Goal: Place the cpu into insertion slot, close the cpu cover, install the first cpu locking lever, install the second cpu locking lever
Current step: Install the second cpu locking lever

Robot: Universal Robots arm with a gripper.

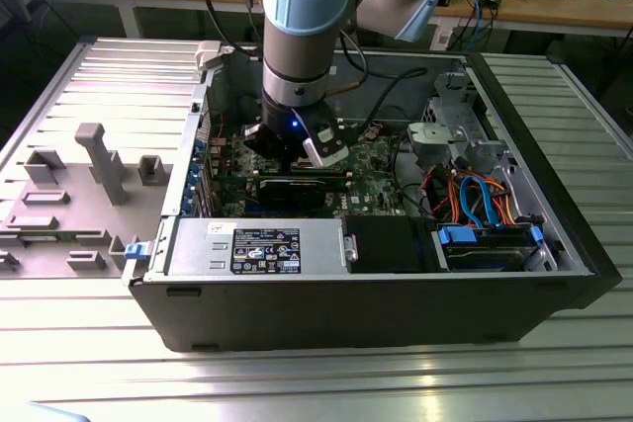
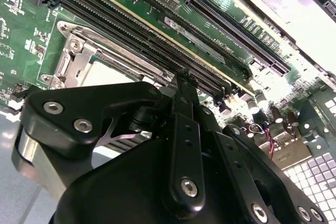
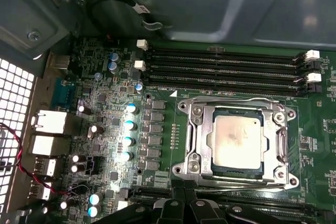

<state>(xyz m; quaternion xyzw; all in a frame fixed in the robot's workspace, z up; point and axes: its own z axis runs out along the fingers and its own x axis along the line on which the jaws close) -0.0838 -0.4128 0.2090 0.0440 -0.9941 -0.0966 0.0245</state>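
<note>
The cpu [image 3: 239,139] lies flat in the insertion slot [image 3: 184,169] on the green board, its silvery top facing up. The cpu cover [image 3: 203,132] is down over it, framing the chip through its window. Thin metal lever rods [image 3: 236,99] run along two opposite sides of the socket; I cannot tell whether they are latched. My gripper [image 3: 185,203] is shut with nothing in it, its black tips just off the socket's edge beside a long black slot. In the second wrist view the gripper [image 2: 184,77] stands close over the socket [image 2: 73,59]. In the exterior view the gripper [image 1: 295,150] reaches down inside the case.
The open computer case [image 1: 396,313] walls in the board. Long black memory slots [image 3: 226,66] run beside the socket, and capacitors [image 3: 131,124] stand on its other side. Blue and orange cables [image 1: 475,195] fill the case toward the exterior view's right. Grey fixture blocks [image 1: 99,160] stand outside.
</note>
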